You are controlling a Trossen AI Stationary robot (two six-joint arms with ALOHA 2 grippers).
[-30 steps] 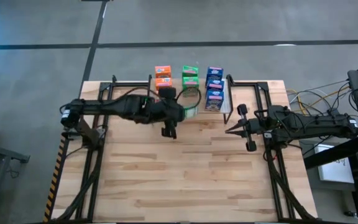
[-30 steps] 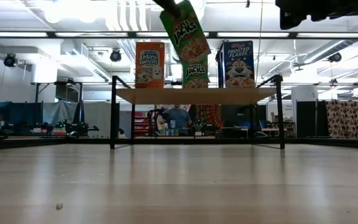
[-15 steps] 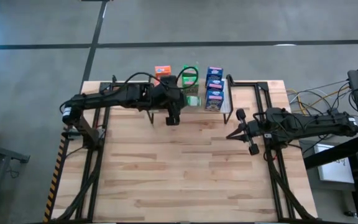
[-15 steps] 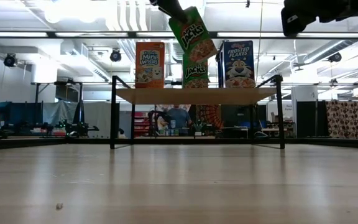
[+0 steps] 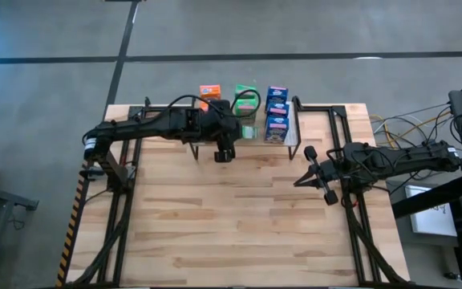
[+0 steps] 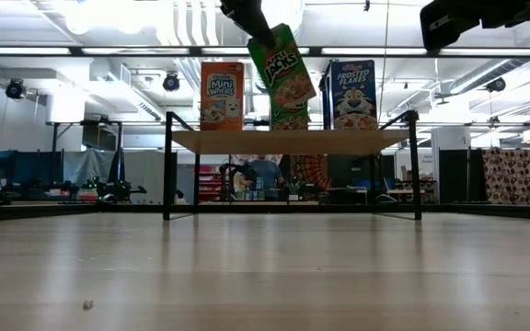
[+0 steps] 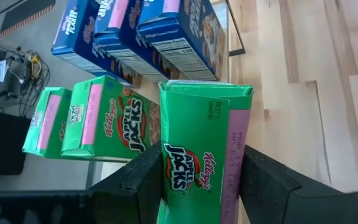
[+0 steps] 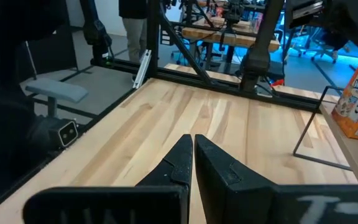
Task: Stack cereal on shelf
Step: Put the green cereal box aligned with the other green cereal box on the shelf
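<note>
Above the shelf (image 6: 293, 141) my left gripper (image 6: 254, 20) is shut on a green cereal box (image 6: 282, 64), which also shows in the left wrist view (image 7: 201, 155). Other cereal boxes stand upright on the shelf plank: an orange one (image 6: 222, 95), a green one (image 6: 289, 116) behind the held box, and a blue one (image 6: 352, 95). From above they form orange (image 5: 209, 91), green (image 5: 245, 95) and blue (image 5: 276, 112) rows. My right gripper (image 8: 192, 155) is shut on nothing, over the table's right side (image 5: 299, 178). My left gripper pinches the green box between its two fingers (image 7: 143, 180), one on each of two opposite sides, near the box's upper end (image 6: 263, 37). The fingers slant down toward the right. The box hangs below them, tilted, clear of the shelf plank.
The shelf's black frame legs (image 6: 167, 165) stand on the far part of the wooden table (image 5: 239, 217). Black rails (image 5: 119, 217) run along both table sides. A person (image 6: 263, 175) stands in the room beyond.
My left gripper has carried the green box toward the far edge, over the shelf and closer to the standing green boxes. The box has sunk a little and stays tilted. My right gripper has rolled slightly, still shut.
</note>
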